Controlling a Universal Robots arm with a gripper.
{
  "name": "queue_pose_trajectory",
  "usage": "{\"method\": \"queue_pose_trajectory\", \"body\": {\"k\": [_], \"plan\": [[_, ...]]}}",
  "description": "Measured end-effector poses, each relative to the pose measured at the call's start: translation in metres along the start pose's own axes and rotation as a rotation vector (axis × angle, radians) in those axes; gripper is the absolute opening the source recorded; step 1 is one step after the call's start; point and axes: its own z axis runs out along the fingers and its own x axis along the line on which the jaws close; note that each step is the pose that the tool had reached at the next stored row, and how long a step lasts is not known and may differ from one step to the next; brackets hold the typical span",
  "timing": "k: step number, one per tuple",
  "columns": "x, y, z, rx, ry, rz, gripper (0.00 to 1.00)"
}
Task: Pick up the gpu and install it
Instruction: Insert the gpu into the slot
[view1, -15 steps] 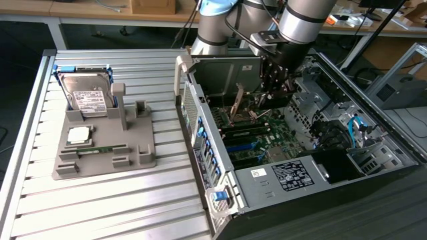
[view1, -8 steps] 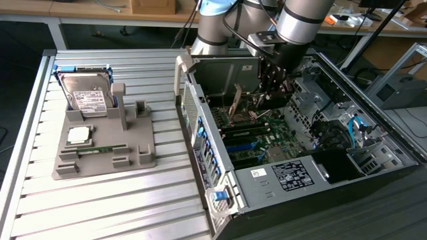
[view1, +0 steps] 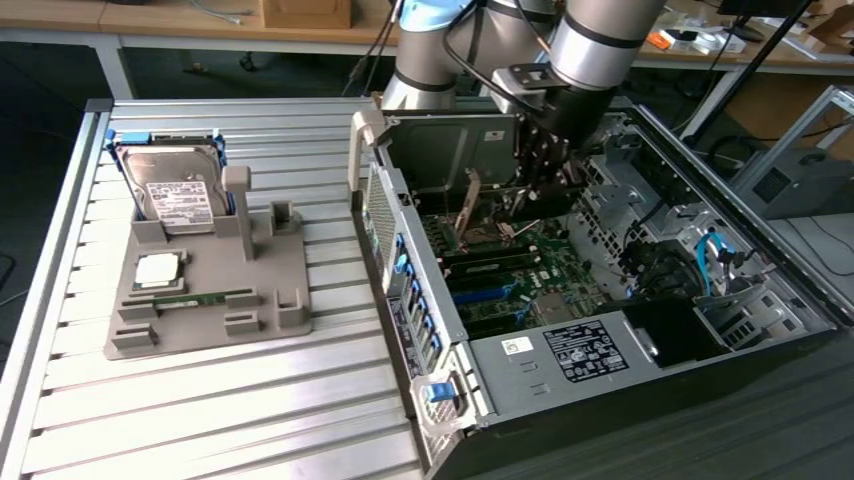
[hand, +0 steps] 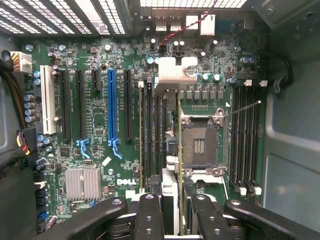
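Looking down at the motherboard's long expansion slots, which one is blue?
The blue slot is the only coloured long one, standing between black slots, with a white slot farther out toward the board's edge. The others are black.

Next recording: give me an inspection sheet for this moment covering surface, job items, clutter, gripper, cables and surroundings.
Surface: ribbed metal table, with a grey holder tray on it and an open computer case at the exterior view's right.
Job's things: the gpu stands on edge inside the case, over the motherboard, held in the gripper.
Clutter: hard drive upright in the tray; processor chip and memory stick lying in it.
Gripper: gripper is down inside the case, shut on the card.
Cables: blue cables in the case; a red-black twisted wire near the board's edge.
Surroundings: workbenches and a cardboard box behind.
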Motion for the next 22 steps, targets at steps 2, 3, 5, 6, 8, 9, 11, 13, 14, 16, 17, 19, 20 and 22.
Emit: {"method": "queue_pose_trajectory", "body": {"k": [2,3,5,6,8,9,11,13,14,16,17,19,20,22], "plan": [[0.000,0.0008,0.0003,0.0000,0.0000,0.000,0.27],[0.000,0.0012,0.0004,0.0000,0.0000,0.000,0.27],[0.000,0.0020,0.0007,0.0000,0.0001,0.000,0.27],[0.000,0.0024,0.0008,0.0000,0.0000,0.000,0.27],[0.000,0.0032,0.0011,0.0000,0.0000,0.000,0.27],[0.000,0.0037,0.0013,0.0000,0.0000,0.000,0.27],[0.000,0.0045,0.0015,0.0000,0.0000,0.000,0.27],[0.000,0.0067,0.0022,0.0000,0.0000,0.000,0.27],[0.000,0.0076,0.0024,0.0000,0.0001,0.000,0.27],[0.000,0.0120,0.0034,0.0000,0.0000,0.000,0.27],[0.000,0.0134,0.0038,0.0000,0.0000,0.000,0.27],[0.000,0.0164,0.0047,0.0000,0.0000,0.000,0.27],[0.000,0.0171,0.0049,0.0000,0.0000,0.000,0.27],[0.000,0.0182,0.0051,0.0000,0.0000,0.000,0.27]]}}
